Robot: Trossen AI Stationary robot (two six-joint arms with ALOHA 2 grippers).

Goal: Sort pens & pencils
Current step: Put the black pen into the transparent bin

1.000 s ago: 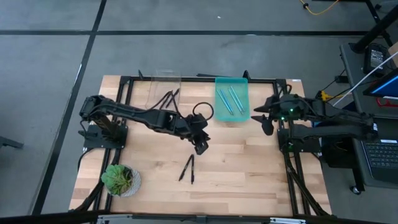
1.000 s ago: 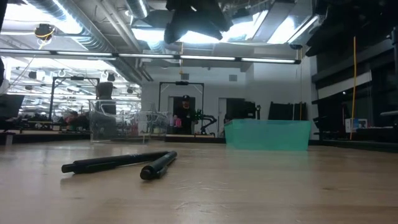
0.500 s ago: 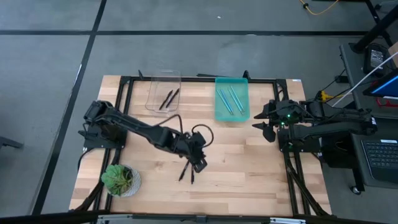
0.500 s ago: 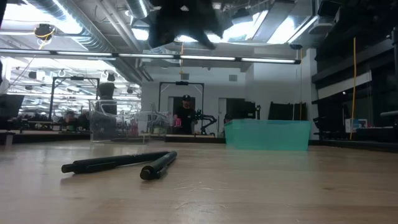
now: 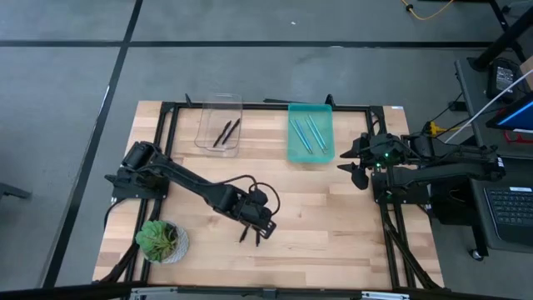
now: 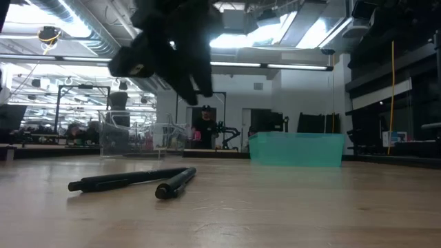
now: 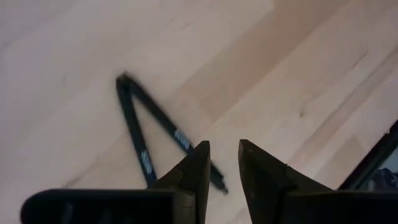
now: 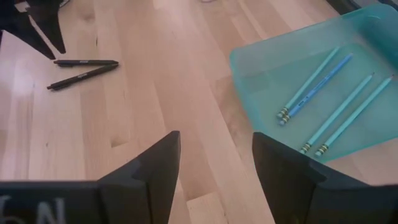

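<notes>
Two black pens [image 7: 140, 134] lie flat on the wooden table in a V, tips meeting; they also show in the low view [image 6: 131, 180] and the high view [image 5: 249, 233]. My left gripper [image 7: 222, 155] hangs above them, open with a narrow gap, well off the table [image 6: 180, 52]. Two more black pens [image 5: 226, 132] lie in the clear tray. Several light blue pencils [image 8: 323, 93] lie in the teal tray [image 5: 311, 152]. My right gripper [image 8: 217, 155] waits open near the table's right edge [image 5: 356, 167].
The clear tray [image 5: 218, 143] and the teal tray stand side by side at the far edge. A potted plant [image 5: 162, 242] sits at the near left corner. Bare wood lies between the pens and the right arm.
My left gripper has moved from the table's middle toward the near edge and come down over the two black pens on the table. The pens have stayed where they were.
</notes>
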